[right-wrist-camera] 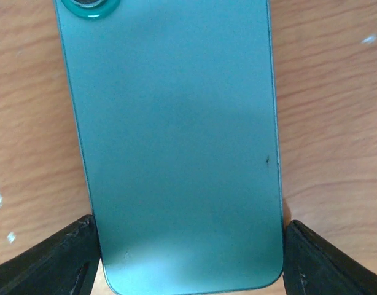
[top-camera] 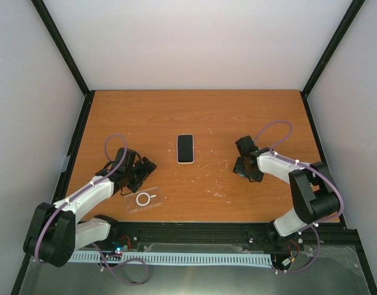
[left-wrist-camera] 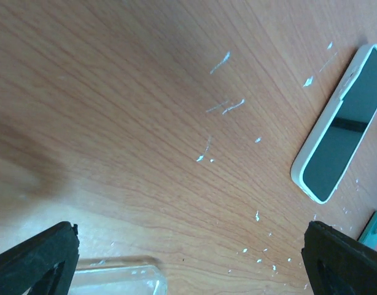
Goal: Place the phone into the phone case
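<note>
1. My left fingers (left-wrist-camera: 35, 261): spread wide, empty, over the desk (top-camera: 194, 117), near the clear case (top-camera: 143, 200).
2. My right fingers (right-wrist-camera: 47, 261): either side of the teal phone (right-wrist-camera: 176, 141), back up, desk right; whether pinching, I cannot tell.
3. White-edged phone (top-camera: 185, 148): screen up, desk centre.

phone (right-wrist-camera: 176, 141): green back up (lens (right-wrist-camera: 87, 6) top-left) | fingers (right-wrist-camera: 47, 264): flanking its end

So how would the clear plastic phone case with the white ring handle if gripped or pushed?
The clear plastic phone case looks thin, so probably light and somewhat flexible under a squeeze. It lies flat on the smooth wooden table, so a push would likely slide it, not tip or roll it.
</note>
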`<state>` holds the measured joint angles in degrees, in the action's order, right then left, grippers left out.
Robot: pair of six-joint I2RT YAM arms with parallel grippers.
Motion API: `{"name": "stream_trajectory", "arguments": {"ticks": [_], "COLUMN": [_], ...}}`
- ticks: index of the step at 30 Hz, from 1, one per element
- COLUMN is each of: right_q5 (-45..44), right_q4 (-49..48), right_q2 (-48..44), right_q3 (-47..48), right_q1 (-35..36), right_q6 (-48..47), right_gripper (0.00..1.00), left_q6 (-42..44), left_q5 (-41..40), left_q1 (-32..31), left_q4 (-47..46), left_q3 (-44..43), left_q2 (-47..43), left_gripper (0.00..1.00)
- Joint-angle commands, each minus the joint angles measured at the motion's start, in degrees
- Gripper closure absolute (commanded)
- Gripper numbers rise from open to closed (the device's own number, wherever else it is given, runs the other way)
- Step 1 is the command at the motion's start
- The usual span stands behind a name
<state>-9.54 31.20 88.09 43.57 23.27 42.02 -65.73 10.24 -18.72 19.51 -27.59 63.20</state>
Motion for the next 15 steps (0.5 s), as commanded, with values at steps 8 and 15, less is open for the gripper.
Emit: {"name": "stream_trajectory", "arguments": {"ticks": [8, 15], "right_q5": [4.4, 2.3], "right_q4": [0.7, 2.6], "right_q2": [0.8, -6.3], "right_q3": [-2.7, -1.4], "right_q1": [7.9, 12.4], "right_q6": [1.9, 1.1], "right_gripper": [0.22, 0.11], "left_q6": [-14.2, -18.1], "left_q5": [-13.1, -17.3], "left_q1": [-0.3, 1.3], "left_q4": [25.5, 34.8], "left_q3": [-2.8, -3.4], "left_q2": [-13.4, -13.7], "left_gripper": [0.01, 0.01]}}
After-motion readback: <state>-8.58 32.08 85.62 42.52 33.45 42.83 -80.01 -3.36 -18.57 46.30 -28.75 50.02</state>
